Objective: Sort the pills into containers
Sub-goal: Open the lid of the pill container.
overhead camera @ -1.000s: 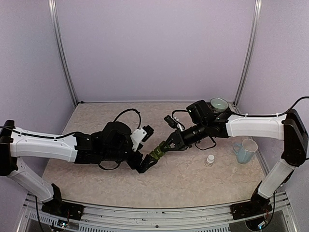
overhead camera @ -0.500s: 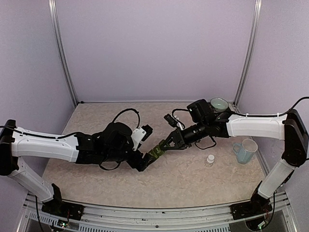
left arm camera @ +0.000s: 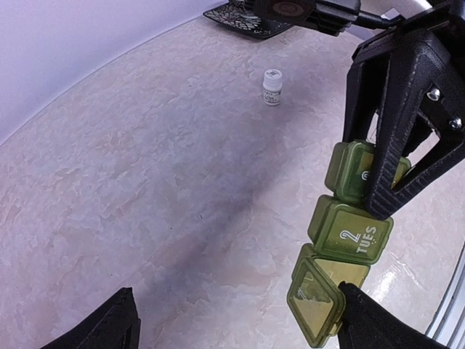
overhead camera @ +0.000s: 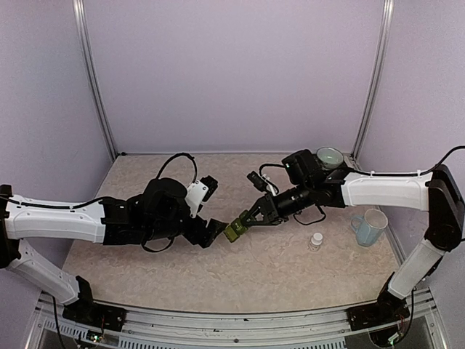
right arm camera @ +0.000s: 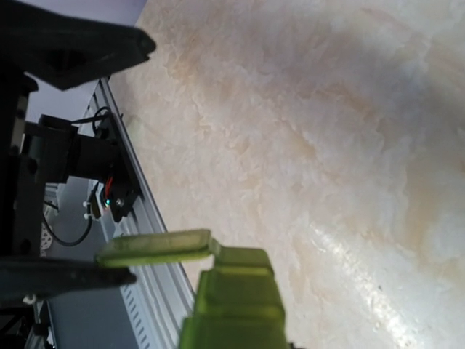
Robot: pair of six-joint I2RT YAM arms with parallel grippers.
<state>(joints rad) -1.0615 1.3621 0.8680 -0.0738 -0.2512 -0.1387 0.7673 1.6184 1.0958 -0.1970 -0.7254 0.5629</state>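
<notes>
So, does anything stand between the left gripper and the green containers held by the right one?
Nothing visible does. The left gripper, jaws open, is right at the free end of the containers. The right gripper holds the other end.

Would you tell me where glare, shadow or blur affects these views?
Left wrist: the container is sharp, its lettering legible; a soft shadow crosses the table. Right wrist: the container is close and blurred, glare whitens the table. Top external: evenly lit.

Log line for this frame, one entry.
left gripper: open, near containers | right gripper: shut on containers, end lid open | small white bottle: upright
</notes>
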